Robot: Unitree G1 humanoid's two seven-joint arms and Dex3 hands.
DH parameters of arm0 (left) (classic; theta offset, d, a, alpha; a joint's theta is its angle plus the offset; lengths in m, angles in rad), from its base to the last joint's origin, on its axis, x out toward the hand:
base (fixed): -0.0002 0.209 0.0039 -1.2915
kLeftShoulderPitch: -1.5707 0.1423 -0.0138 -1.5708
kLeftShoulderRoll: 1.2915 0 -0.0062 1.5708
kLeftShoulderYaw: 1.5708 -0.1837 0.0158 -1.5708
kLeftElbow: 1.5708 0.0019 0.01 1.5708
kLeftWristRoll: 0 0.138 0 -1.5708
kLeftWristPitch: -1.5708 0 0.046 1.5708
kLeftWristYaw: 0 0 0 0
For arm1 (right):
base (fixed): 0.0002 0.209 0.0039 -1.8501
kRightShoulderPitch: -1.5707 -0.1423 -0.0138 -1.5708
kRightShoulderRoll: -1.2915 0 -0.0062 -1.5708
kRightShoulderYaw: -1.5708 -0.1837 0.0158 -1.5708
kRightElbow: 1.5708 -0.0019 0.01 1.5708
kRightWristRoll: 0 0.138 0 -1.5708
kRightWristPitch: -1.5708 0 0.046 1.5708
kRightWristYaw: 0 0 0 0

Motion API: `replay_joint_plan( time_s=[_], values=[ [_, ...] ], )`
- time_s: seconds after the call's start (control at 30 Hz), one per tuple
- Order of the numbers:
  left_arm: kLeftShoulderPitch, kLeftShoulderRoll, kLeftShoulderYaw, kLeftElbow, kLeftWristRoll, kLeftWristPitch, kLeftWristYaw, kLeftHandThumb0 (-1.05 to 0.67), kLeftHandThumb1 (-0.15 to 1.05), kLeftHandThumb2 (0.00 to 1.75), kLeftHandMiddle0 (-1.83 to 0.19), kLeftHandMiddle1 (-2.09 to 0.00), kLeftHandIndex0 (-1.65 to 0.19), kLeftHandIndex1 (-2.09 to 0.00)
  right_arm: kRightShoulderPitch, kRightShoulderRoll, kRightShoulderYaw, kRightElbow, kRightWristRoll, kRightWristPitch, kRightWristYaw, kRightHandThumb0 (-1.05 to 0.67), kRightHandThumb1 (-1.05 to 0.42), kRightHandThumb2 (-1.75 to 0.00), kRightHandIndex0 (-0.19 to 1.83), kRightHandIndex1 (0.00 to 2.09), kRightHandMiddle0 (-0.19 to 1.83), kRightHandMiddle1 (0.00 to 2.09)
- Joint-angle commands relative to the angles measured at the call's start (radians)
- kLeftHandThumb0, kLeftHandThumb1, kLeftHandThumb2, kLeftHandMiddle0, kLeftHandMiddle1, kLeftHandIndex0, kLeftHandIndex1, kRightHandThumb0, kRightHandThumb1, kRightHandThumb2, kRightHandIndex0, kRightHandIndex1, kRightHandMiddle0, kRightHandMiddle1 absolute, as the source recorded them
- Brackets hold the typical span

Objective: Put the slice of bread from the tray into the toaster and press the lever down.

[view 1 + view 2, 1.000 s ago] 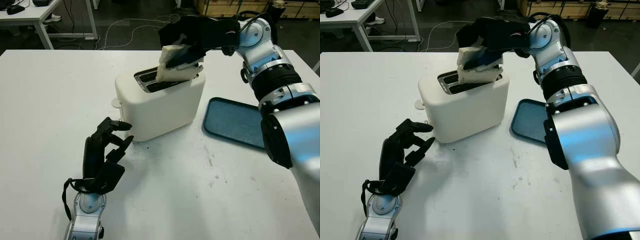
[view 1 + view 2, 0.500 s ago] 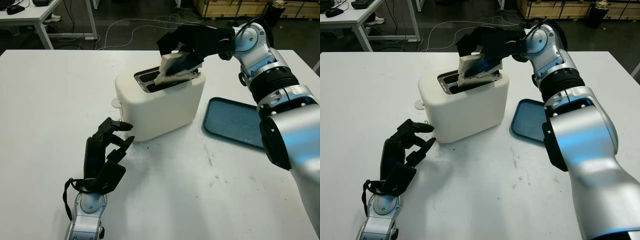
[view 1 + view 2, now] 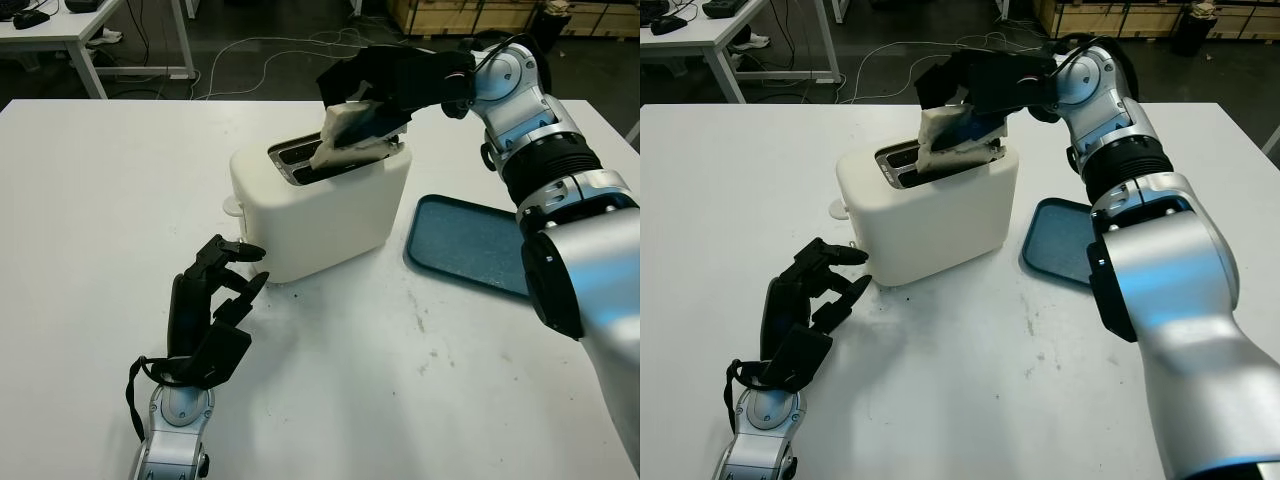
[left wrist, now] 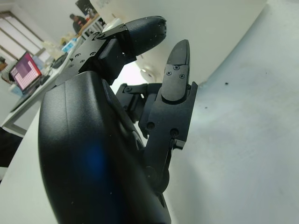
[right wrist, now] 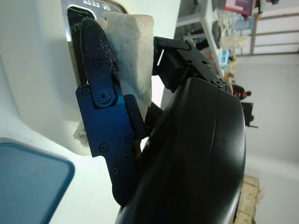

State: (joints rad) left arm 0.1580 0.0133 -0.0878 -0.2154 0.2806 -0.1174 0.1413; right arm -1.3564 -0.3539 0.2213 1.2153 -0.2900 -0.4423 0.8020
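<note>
The right hand (image 3: pixel 385 85) grips the bread (image 3: pixel 345 135), now tipped lower into the toaster (image 3: pixel 320 205) slot; the left hand (image 3: pixel 210 310) waits open.

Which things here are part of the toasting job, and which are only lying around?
Part of the job:
- bread, held by the right hand over a toaster slot
- toaster
- tray, right of the toaster

Lying around:
- left hand, open, in front of the toaster
- cables on the floor
- desk behind
</note>
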Motion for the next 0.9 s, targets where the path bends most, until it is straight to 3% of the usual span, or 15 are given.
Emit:
replay_joint_plan(
  time_s=[0.0, 0.03, 0.1, 0.17, 0.2, 0.3, 0.87],
  values=[
    [0.005, -0.002, -0.005, -0.001, 0.006, -0.002, 0.005, -0.23, 0.92, 0.24, -0.58, -1.57, -0.5, -1.12, 0.0, -0.018, 0.018, -0.016, -0.027, -0.012, -0.03, -0.78, -0.89, -0.04, 0.88, 1.65, 0.75, 1.6],
    [0.006, -0.001, -0.006, -0.002, 0.006, -0.002, 0.004, -0.23, 0.92, 0.25, -0.57, -1.57, -0.49, -1.12, -0.006, -0.025, 0.034, -0.024, -0.045, -0.008, -0.029, -0.9, -0.85, -0.02, 0.71, 1.35, 0.7, 1.18],
    [0.006, 0.001, -0.007, -0.002, 0.009, -0.006, 0.005, -0.22, 0.92, 0.25, -0.57, -1.57, -0.49, -1.12, -0.016, -0.038, 0.059, -0.038, -0.071, -0.015, -0.015, -0.97, -0.8, 0.0, 0.45, 0.89, 0.66, 0.5],
    [0.006, 0.003, -0.007, -0.001, 0.015, -0.007, 0.009, -0.22, 0.92, 0.24, -0.58, -1.57, -0.49, -1.13, -0.016, -0.047, 0.071, -0.05, -0.086, -0.036, -0.018, -0.98, -0.79, 0.0, 0.33, 0.76, 0.66, 0.19],
    [0.006, 0.001, -0.007, -0.001, 0.012, -0.006, 0.008, -0.22, 0.92, 0.24, -0.58, -1.56, -0.5, -1.13, -0.015, -0.05, 0.074, -0.054, -0.089, -0.044, -0.023, -0.99, -0.78, 0.0, 0.24, 0.85, 0.65, 0.09],
    [0.007, 0.0, -0.005, -0.001, 0.002, -0.006, 0.002, -0.22, 0.92, 0.25, -0.58, -1.56, -0.49, -1.12, -0.011, -0.058, 0.078, -0.062, -0.091, -0.054, -0.031, -0.99, -0.77, 0.0, 0.13, 0.92, 0.64, 0.02],
    [0.007, 0.001, -0.003, 0.001, 0.018, -0.013, 0.018, -0.21, 0.92, 0.23, -0.58, -1.55, -0.5, -1.11, 0.005, -0.078, 0.065, -0.07, -0.073, -0.081, -0.073, -0.94, -0.76, 0.0, 0.19, 0.65, 0.61, 0.0]
  ],
)
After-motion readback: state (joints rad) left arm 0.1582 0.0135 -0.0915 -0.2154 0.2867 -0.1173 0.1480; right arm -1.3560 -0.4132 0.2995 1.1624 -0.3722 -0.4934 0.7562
